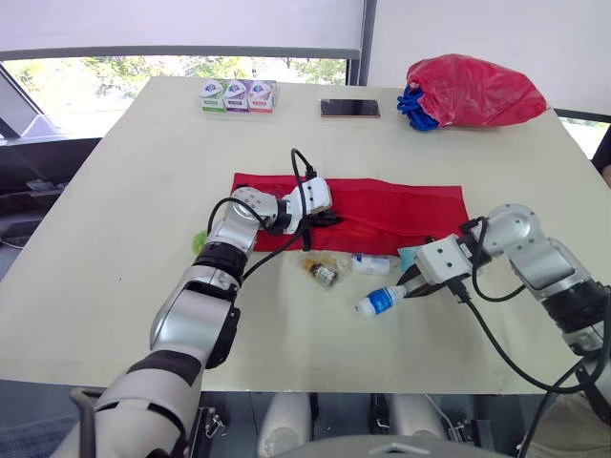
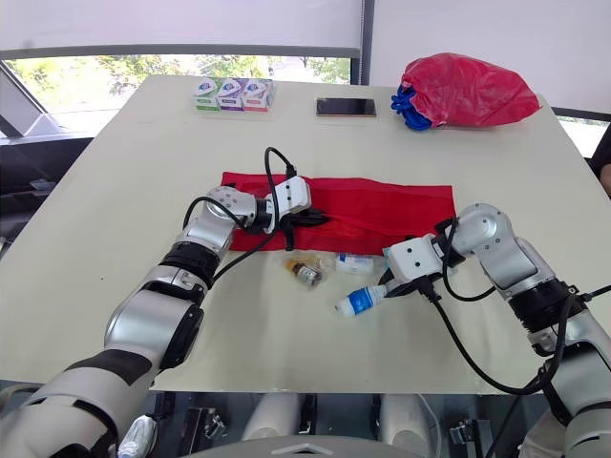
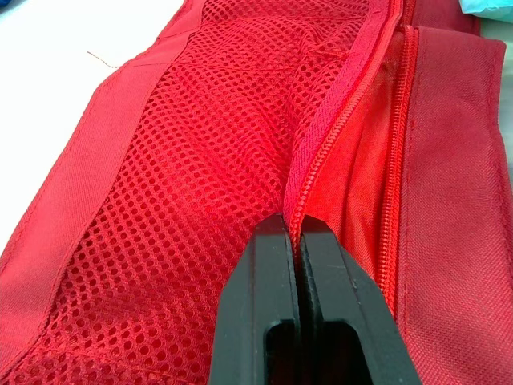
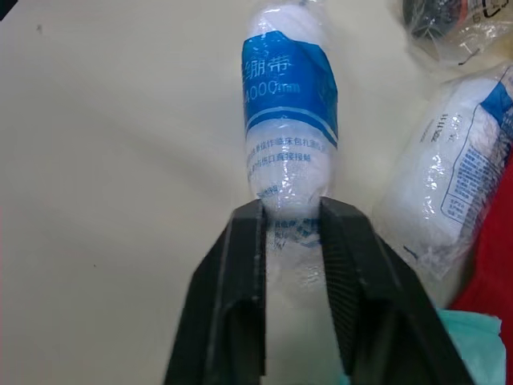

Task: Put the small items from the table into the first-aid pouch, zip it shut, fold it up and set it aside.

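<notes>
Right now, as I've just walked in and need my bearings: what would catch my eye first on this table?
The red pouch lies spread flat across the middle of the table, with the left end effector pinching its zipper edge. Nearer the robot, the right end effector is closing on a blue-labelled bandage roll. A red plastic bag sits at the far right corner.

boxes (image 1: 239, 95) at eleven o'clock, print too small to read; blue bundle (image 1: 410, 105) at one o'clock, half under red bag (image 1: 473, 91); green item (image 1: 200, 240) partly behind left arm (image 1: 224, 250)
</notes>
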